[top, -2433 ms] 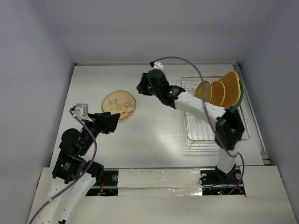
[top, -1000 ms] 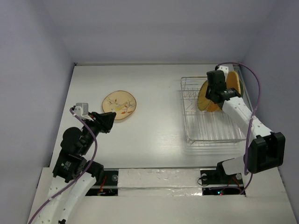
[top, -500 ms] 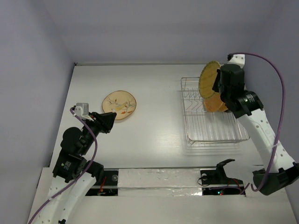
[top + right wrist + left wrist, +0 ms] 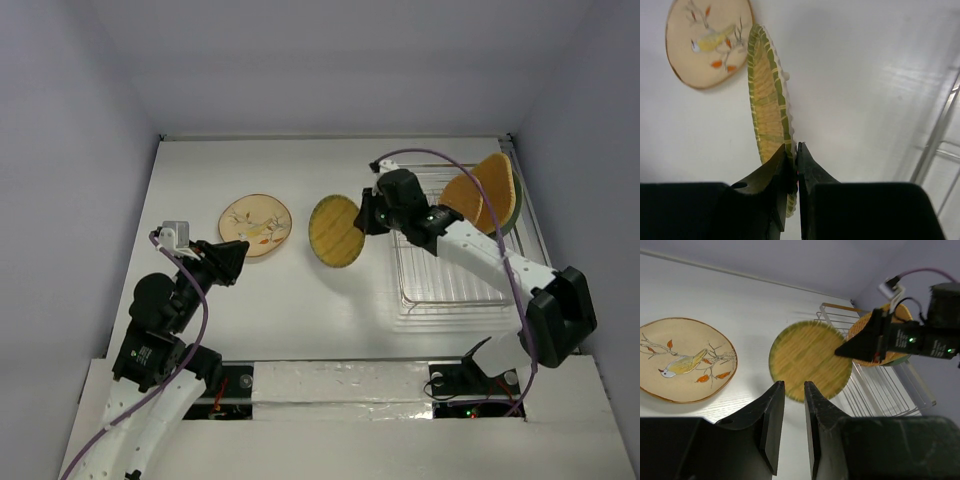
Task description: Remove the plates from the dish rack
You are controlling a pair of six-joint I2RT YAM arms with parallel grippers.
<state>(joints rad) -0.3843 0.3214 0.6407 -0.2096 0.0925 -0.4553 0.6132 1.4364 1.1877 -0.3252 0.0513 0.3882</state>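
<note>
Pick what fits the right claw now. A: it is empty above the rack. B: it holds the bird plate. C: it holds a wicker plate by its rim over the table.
C: the right claw pinches the rim of the wicker plate, on edge between the bird plate and the dish rack.

Bright even overhead light; soft shadows; mild glare on table [image 4: 300, 300]; wrist-view foregrounds dark, blurred.

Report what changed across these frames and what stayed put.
The right gripper swung to the dish rack, took the front wicker plate by its rim, lifted it out and carried it left; it now holds it tilted on edge near the cream plate. The left gripper, open, the cream plate and the other rack plates stayed put.
</note>
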